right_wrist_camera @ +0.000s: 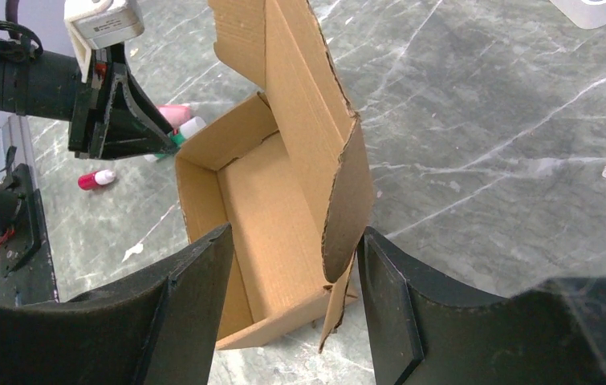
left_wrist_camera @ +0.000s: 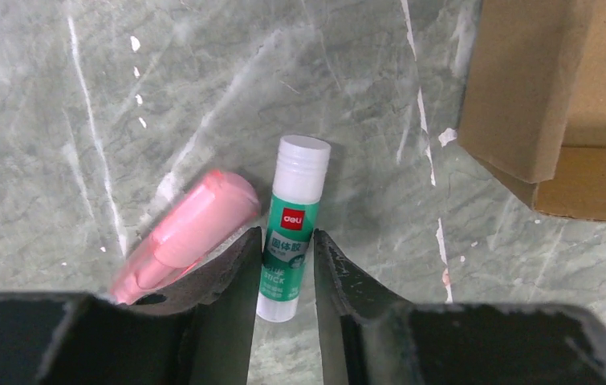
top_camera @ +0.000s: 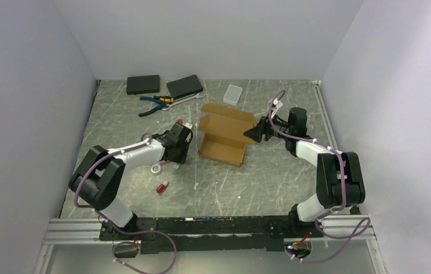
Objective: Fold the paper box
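Just one paper box

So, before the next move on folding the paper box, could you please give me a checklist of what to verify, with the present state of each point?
1. Paper box sits on the table, partly folded, lid open: ok.
2. Right claw has open jaws on either side of the box's rounded end flap: ok.
3. Left claw is at the box: not ok. It straddles a glue stick beside the box.
4. Glue stick is actually gripped: cannot tell.
5. Pink marker lies apart from the box: ok.
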You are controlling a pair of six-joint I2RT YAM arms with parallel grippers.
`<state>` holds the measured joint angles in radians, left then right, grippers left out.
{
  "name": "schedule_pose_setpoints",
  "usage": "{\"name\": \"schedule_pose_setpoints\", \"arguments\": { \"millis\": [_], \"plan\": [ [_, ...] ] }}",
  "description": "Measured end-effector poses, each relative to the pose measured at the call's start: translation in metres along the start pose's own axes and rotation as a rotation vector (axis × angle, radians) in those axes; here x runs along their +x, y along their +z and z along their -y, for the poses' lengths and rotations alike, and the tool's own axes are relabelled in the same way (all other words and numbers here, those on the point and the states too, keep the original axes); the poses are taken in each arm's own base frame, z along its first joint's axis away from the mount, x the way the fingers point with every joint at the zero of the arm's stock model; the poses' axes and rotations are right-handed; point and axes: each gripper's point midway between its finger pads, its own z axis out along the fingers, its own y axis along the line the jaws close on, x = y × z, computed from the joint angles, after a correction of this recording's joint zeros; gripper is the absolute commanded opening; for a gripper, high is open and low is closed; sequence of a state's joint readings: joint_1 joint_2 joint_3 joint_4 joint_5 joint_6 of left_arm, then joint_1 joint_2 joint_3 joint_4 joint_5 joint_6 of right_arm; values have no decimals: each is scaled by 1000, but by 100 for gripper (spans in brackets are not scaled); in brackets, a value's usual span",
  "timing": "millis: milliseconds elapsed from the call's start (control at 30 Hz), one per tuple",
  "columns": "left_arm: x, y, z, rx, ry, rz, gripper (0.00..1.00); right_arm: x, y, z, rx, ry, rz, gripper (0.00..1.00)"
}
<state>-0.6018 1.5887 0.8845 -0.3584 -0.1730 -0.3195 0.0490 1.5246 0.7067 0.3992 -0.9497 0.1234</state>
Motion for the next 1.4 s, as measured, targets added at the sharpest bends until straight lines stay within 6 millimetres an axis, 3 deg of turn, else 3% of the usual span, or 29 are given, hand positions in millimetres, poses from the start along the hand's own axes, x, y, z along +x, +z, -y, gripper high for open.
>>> {"name": "schedule_pose_setpoints", "arguments": {
  "millis": [233,400,600,800,967,1233,1400],
  "plan": [
    [6,1,8,43,-20,-29,35,0,0,0,-1,1,0,61],
    [8,1,13,68,-39,-37,0,0,-1,0,0,1,1,61],
    [10,-7,16,96,-73,-13,0,-1,-2,2,4,3,3,62],
    [-9,-46,26,210,-139,146,0,-3,-3,4,9,2,7,62],
    [-27,-72,47,372,-210,287,0,-4,-3,3,5,0,8,62],
    [-49,-82,77,560,-325,360,0,-5,-3,1,-7,-2,9,62],
    [-62,-69,92,591,-385,307,0,-5,-4,2,-5,-1,10,62]
  ]
}}
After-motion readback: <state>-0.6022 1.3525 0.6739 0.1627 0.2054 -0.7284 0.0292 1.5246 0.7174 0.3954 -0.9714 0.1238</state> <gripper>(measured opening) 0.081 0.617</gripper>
